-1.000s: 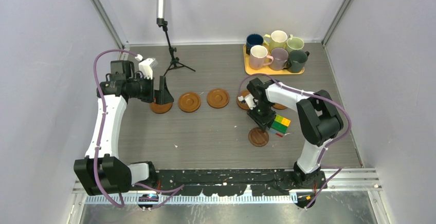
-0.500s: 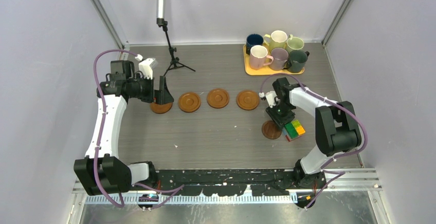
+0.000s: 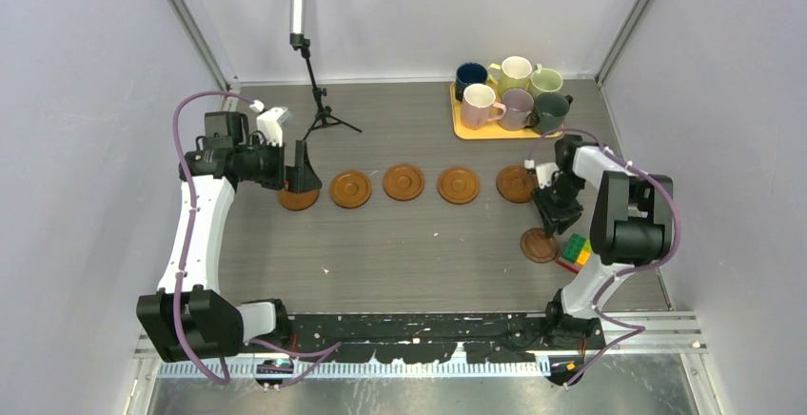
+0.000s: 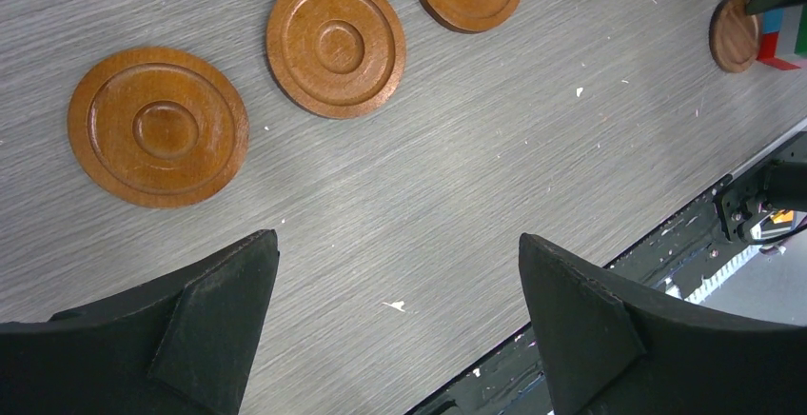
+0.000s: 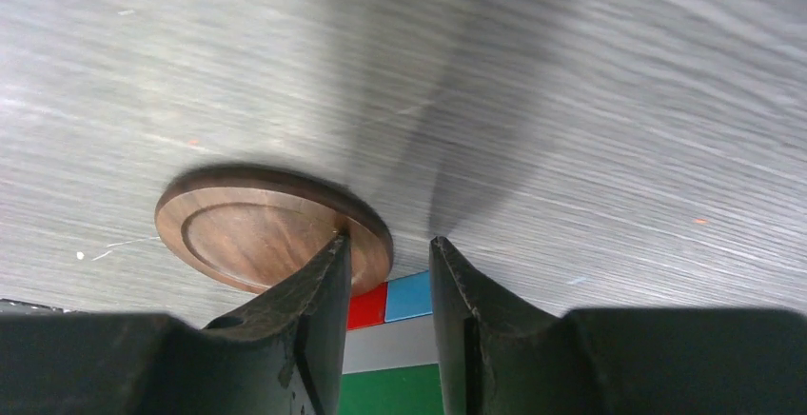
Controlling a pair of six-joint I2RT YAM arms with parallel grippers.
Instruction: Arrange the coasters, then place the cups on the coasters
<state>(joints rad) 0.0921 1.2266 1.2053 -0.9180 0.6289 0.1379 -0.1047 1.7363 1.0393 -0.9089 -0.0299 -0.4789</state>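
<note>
Right gripper (image 5: 388,239) by the dark coaster (image 5: 266,229), jaws narrowed.
Its left finger crosses the coaster's rim and a toy block (image 5: 390,339) shows in the gap; whether anything is pinched, I cannot tell. This disc probably belongs at the end of the lighter coasters (image 3: 459,185), just beside the tool. Left gripper (image 4: 397,237) hangs wide open, empty.

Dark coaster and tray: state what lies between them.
One lighter coaster, the right end of the row, lies between the dark coaster and the tray; the top view shows it.
</note>
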